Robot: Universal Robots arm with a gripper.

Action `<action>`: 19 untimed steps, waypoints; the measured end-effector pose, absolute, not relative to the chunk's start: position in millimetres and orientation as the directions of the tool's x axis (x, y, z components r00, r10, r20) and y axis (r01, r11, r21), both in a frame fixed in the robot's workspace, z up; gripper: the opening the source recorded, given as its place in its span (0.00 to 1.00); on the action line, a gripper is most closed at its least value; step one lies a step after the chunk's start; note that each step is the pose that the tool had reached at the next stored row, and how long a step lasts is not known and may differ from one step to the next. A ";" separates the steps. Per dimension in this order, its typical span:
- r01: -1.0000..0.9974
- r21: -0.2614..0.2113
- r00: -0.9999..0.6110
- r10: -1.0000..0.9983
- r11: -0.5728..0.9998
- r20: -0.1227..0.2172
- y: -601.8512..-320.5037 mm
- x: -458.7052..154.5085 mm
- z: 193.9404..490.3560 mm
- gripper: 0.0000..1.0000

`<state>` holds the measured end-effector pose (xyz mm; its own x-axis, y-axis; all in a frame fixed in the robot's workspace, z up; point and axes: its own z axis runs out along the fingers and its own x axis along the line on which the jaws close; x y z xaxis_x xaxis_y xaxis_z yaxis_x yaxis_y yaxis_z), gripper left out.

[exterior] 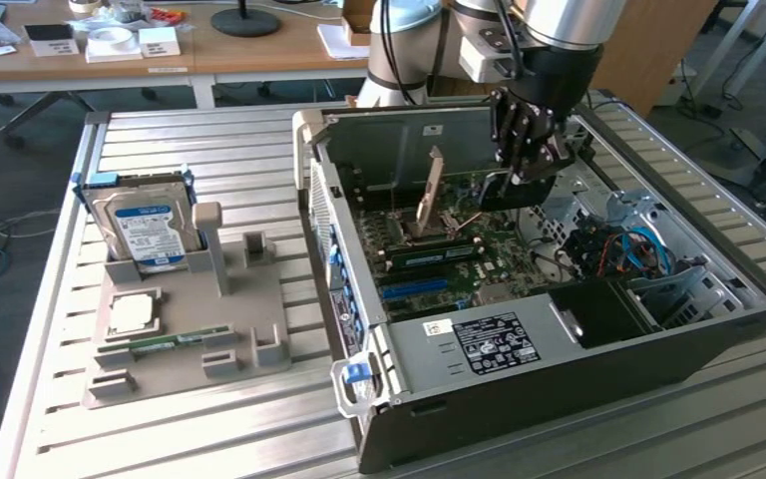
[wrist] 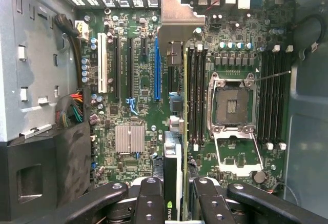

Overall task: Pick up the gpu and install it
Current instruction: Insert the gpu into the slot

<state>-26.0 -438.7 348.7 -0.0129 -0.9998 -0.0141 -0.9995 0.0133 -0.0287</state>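
The exterior view looks down on the whole computer case (exterior: 557, 399); the wrist view closely faces the shared motherboard (wrist: 120, 114).

A slatted metal table (exterior: 157, 140) bears an open computer case (exterior: 596, 369) and a grey parts holder (exterior: 184, 344).

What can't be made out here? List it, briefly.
Wrist view: the graphics card is seen edge-on, so its faces are hidden. It covers part of the motherboard. The fingers are cut off by the picture's edge.
Exterior view: the fingers hide the grip, and whether the card is seated is unclear.
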 end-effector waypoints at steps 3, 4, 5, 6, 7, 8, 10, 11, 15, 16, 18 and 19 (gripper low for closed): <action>-0.999 -0.029 -0.013 -1.000 0.013 -0.014 -438.6 -28.0 348.6 0.27; -0.999 -0.029 -0.013 -1.000 0.013 -0.014 -438.5 -29.0 348.5 0.27; -0.999 -0.029 -0.013 -1.000 0.013 -0.014 -438.5 -29.0 348.5 0.27; -0.999 -0.029 -0.013 -1.000 0.013 -0.014 -438.5 -29.0 348.5 0.27; -0.999 -0.029 -0.013 -1.000 0.013 -0.014 -438.5 -29.0 348.5 0.27; -0.999 -0.029 -0.013 -1.000 0.013 -0.014 -438.5 -29.0 348.5 0.27; -0.999 -0.029 -0.013 -1.000 0.013 -0.014 -438.5 -29.0 348.5 0.27; -1.000 -0.029 -0.013 -1.000 0.013 -0.014 -438.5 -29.1 348.5 0.27; -0.999 -0.029 -0.013 -1.000 0.013 -0.014 -438.2 -31.3 348.3 0.27; -1.000 -0.029 -0.013 -1.000 0.013 -0.014 -438.2 -31.3 348.3 0.27; -0.999 -0.029 -0.013 -1.000 0.013 -0.014 -438.2 -31.3 348.3 0.27; -0.999 -0.029 -0.013 -1.000 0.013 -0.014 -438.2 -31.3 348.3 0.27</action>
